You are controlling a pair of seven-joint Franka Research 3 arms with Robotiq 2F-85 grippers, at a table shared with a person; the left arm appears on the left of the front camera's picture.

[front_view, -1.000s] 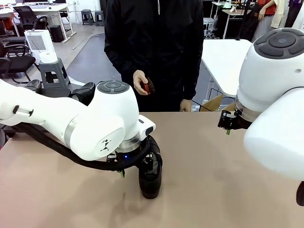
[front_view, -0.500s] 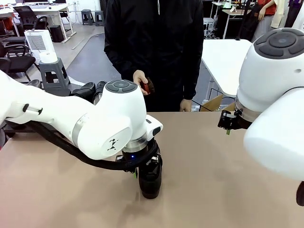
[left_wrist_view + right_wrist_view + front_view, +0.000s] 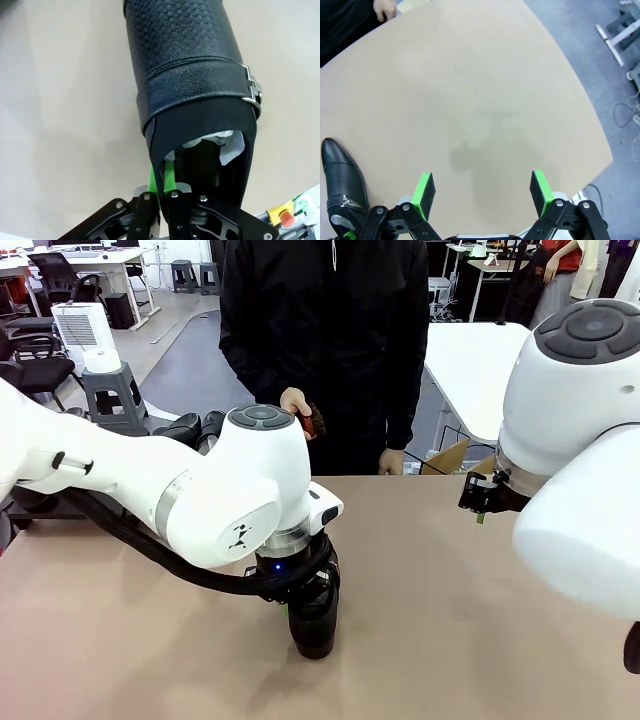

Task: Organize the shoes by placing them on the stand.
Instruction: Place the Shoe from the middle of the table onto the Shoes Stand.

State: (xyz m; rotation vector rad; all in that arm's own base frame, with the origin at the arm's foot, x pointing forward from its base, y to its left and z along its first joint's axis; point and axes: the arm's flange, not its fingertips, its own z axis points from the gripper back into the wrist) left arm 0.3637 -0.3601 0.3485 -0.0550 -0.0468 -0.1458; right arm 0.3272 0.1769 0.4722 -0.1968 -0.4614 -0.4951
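Note:
One black leather shoe (image 3: 316,625) with a side buckle stands on the tan table (image 3: 460,640), toe pointing away from the robot's side. In the left wrist view the shoe (image 3: 185,65) has white paper in its opening. My left gripper (image 3: 161,181) is shut on the shoe's collar edge, one green pad inside and one outside. The white left arm's black cable hides part of that gripper (image 3: 298,590) in the front view. My right gripper (image 3: 482,187) hangs open and empty above the table's right part, far from the shoe (image 3: 342,175). The stand is mostly hidden behind the left arm.
A person in black stands at the far edge, holding a small reddish-brown brush (image 3: 311,423) in one hand. Dark glossy shoes (image 3: 190,428) show on the stand behind the left arm. The table's curved edge (image 3: 592,135) drops to grey floor.
The left gripper has closed on the shoe's collar. The left arm's wrist has shifted slightly right over the shoe. The right arm has not moved.

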